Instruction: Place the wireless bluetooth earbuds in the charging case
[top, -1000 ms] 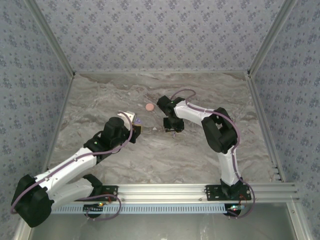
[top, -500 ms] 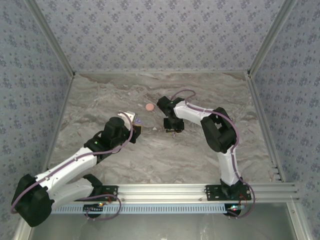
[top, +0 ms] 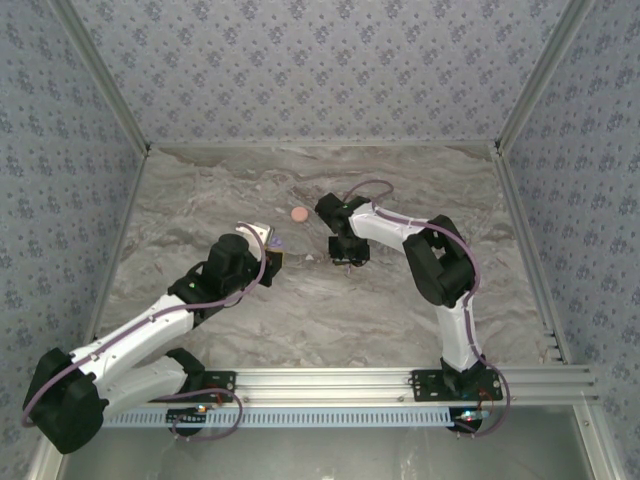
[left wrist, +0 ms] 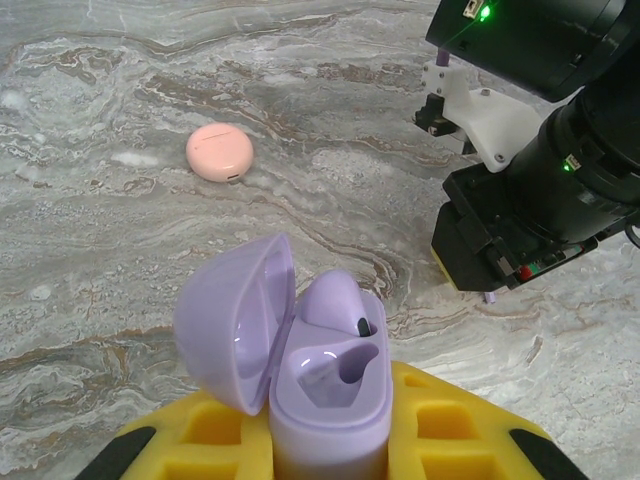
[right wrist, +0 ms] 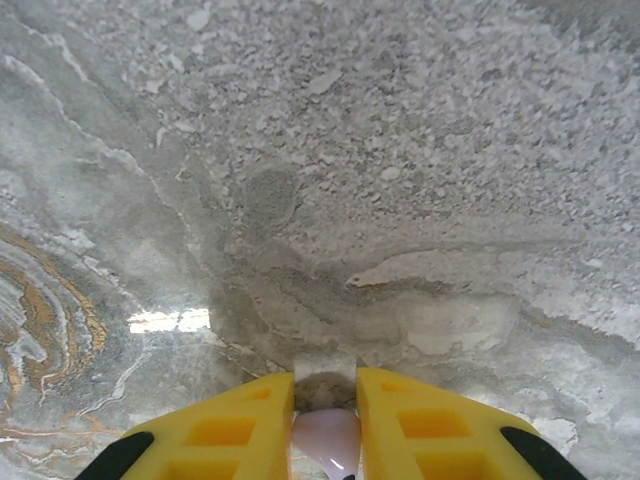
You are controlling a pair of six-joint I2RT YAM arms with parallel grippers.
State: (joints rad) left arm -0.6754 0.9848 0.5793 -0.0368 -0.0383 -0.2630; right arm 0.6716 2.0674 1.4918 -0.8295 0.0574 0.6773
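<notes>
We see the grey marble table point(top: 200, 190) spread under both arms, with the left arm point(top: 150, 325) stretching in from the near left corner and the right arm point(top: 440, 265) bent back over the middle. Our left gripper point(left wrist: 330, 425) is clenched on the purple charging case point(left wrist: 325, 395), its yellow fingers point(left wrist: 450, 440) pressed to either side of the base. It holds the case upright above the table, left of centre in the top view. The right gripper point(right wrist: 325, 395) points down just over the marble, to the right of the left one, near it but apart. Its yellow pads point(right wrist: 250, 420) are pinched on the loose earbud point(right wrist: 326, 438), a pale lilac-white bit wedged between them. Beyond the purple case, the salmon-pink case point(left wrist: 218, 152) lies shut and flat on the table, apart from both grippers. The purple case's lid point(left wrist: 235, 320) stands hinged open to the left in the left wrist view. Inside, the seated earbud point(left wrist: 335, 298) fills the far socket, and the near socket point(left wrist: 335, 372) shows its bare hollow beside it.
</notes>
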